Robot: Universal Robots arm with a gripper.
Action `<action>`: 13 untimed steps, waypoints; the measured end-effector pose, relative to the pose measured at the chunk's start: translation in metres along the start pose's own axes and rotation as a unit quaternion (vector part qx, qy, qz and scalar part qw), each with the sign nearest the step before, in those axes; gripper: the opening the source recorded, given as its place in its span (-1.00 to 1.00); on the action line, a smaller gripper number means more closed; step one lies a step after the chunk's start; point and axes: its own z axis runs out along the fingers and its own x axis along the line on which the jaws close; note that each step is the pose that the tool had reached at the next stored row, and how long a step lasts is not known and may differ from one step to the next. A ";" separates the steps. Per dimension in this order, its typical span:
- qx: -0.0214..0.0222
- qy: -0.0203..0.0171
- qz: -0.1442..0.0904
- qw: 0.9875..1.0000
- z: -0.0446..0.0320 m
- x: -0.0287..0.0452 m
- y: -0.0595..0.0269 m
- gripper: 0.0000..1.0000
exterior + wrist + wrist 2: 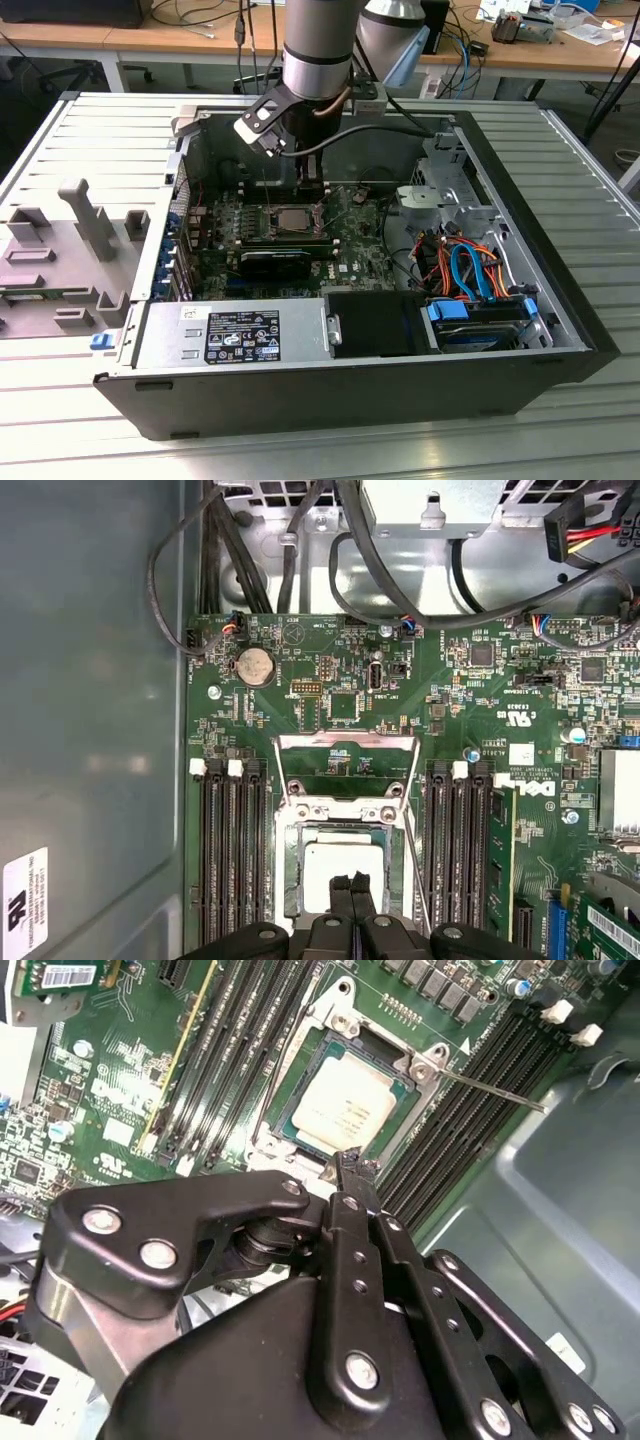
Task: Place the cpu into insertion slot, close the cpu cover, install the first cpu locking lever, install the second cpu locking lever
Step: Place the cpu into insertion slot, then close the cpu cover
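Observation:
The cpu (345, 1110), a pale silver square, lies flat inside the insertion slot (300, 1070) on the green board. The cpu (335, 865) and insertion slot (290, 875) also show in the first wrist view. The cpu cover (345, 742), a thin silvery frame, is swung open beyond the slot, with the board visible through its cut-out. A thin locking lever (490, 1090) sticks out free past one corner of the slot. My gripper (352, 1165) hangs just above the near edge of the cpu, fingers shut together with nothing between them. In the exterior view the gripper (312, 192) is over the slot (290, 216).
Black memory slots (225, 860) run along both sides of the socket. The open computer case (560, 250) surrounds the board, with a power supply (240, 335) in front and a drive bay with orange and blue cables (470, 275) at the exterior view's right. Black cables (300, 570) lie beyond the board.

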 end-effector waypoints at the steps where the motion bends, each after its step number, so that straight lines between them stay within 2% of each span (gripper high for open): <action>1: 0.000 0.000 0.000 1.000 -0.0003 0.0000 0.0000 -0.79; 10: 0.000 0.000 0.000 1.000 -0.0007 0.0000 0.0000 -0.79; 13: 0.000 0.000 0.000 1.000 -0.0008 -0.0020 0.0000 -0.79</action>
